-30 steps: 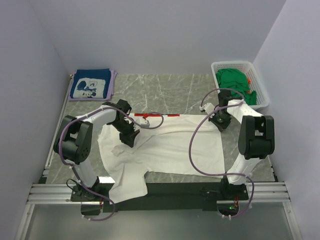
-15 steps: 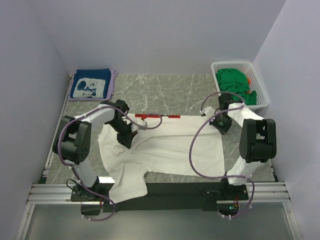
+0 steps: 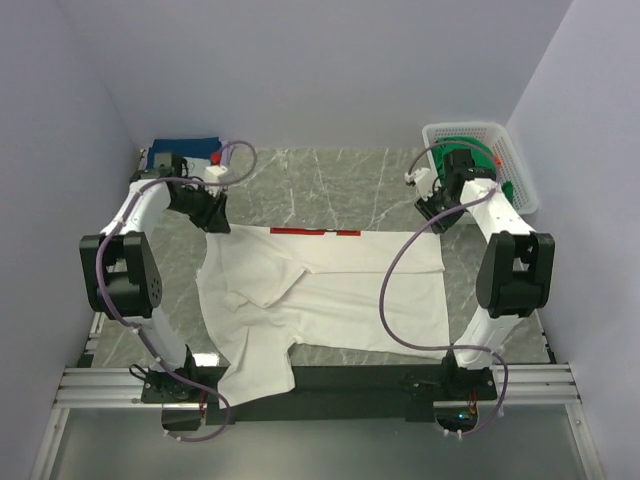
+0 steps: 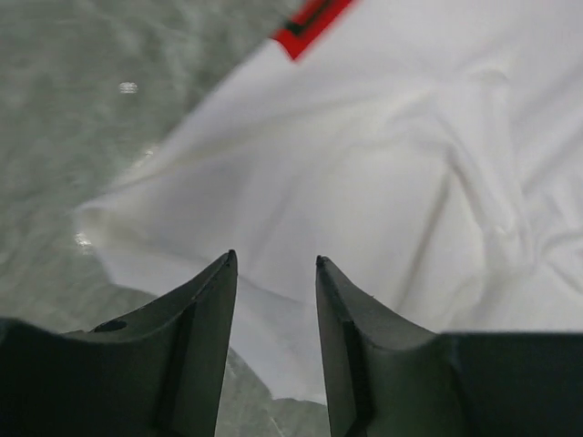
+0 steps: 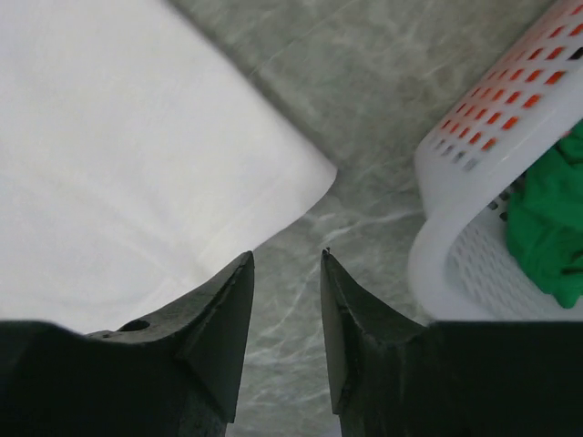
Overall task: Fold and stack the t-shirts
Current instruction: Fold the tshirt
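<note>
Top external: white t-shirt [image 3: 340, 290] lay spread mid-frame; left gripper [image 4: 273, 261] and right gripper [image 5: 287, 255] hovered, jaws narrowly parted, empty.

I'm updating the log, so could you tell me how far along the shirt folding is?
Done: one navy shirt looks folded at the far left. In hand: the white shirt lies spread, the left gripper and right gripper open at its far corners. Left: folding and stacking it, then the green shirts in the basket.
</note>
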Tool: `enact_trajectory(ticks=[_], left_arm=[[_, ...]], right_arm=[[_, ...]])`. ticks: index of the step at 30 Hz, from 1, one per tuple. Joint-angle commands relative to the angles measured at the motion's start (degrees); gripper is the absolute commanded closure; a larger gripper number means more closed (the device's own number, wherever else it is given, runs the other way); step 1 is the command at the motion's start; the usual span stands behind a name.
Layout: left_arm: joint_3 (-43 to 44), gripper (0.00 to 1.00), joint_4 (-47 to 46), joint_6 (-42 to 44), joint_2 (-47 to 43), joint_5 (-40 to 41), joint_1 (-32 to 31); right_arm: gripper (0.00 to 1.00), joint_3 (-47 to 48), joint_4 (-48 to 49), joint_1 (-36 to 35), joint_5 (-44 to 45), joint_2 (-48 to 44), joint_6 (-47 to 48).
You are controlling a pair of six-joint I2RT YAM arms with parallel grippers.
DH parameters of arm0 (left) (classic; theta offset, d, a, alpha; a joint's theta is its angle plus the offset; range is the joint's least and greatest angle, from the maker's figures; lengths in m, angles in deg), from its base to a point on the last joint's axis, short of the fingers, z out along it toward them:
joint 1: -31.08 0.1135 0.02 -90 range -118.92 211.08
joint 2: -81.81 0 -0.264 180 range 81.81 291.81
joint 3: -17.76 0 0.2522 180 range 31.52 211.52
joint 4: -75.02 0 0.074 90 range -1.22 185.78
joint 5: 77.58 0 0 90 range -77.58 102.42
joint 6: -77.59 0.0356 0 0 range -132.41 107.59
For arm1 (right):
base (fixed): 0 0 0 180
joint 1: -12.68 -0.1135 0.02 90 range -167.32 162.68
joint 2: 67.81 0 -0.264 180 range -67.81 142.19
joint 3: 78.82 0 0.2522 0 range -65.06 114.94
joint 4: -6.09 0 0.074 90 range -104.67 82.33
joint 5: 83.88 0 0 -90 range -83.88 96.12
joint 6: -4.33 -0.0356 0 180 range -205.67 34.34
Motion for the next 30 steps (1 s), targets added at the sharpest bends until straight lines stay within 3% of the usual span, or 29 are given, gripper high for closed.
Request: enact_trajectory(ticks=[1,11,23,27,30], left_arm=[[1.56,0.54,-10.71,-13.9,2.15,-0.21,2.31],[-4.59,0.5,-23.04,-30.62,7.85,4.11,6.09],[-6.43,0.54,-26.65,-33.7,12.96,-5.73,6.79],[-6.62,0.63,-26.92,-33.96,13.4,-7.4,6.97],[-6.26,0.65,-26.48,-34.05,13.4,-8.46,7.15]], right_arm=[[0.58,5.05,1.22,0.39,-0.15,5.24,-9.74],[0.58,5.6,4.65,0.48,-1.02,7.7,-23.29],[0.54,5.95,4.39,0.65,-0.32,7.89,-27.25],[0.53,6.56,3.6,0.74,-0.76,7.79,-27.69],[0.53,6.74,3.16,1.18,-0.85,7.53,-27.69]])
